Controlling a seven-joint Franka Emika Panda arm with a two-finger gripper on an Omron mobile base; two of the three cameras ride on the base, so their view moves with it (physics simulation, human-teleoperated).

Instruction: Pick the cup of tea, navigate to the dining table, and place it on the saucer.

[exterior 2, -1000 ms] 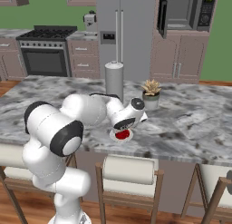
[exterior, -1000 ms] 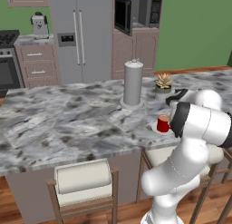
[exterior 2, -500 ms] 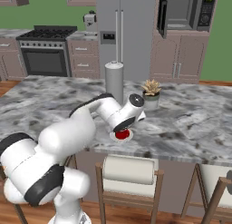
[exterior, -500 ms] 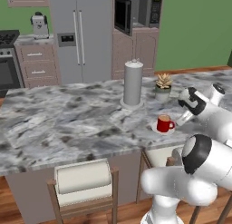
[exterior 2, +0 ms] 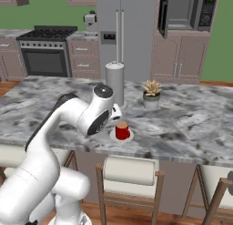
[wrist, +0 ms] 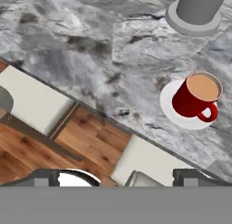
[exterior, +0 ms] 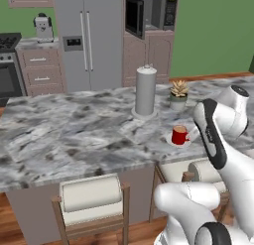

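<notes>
The red cup of tea (exterior: 180,135) stood upright on the white saucer (exterior: 170,140), right of centre in the left base view, on the marbled dining table (exterior: 69,135) close to its near edge. In the right base view the cup (exterior 2: 122,130) sat at mid-frame on the saucer (exterior 2: 113,136), just right of the arm's bulky wrist joint. In the hand view the cup (wrist: 197,97) lay at the right side, its handle turned toward the lower right, brown tea filling it, with the saucer (wrist: 171,110) showing as a pale crescent under it.

The arm rose from the lower right of the left base view, bent sharply at a big white elbow, and reached up so that its last links stood at the right edge of the frame, beside the cup and apart from it. In the right base view the arm climbed from the lower left and arched over to mid-frame, its rounded end link just left of the cup. The hand looked down past the table edge at wooden floor and cream stool seats (wrist: 31,104).

The gripper (wrist: 154,175) stood spread wide with nothing between its fingertips, low in the hand view and clear of the cup.

A tall grey cylinder (exterior: 146,91) and a small potted plant (exterior: 178,94) stood behind the cup.
</notes>
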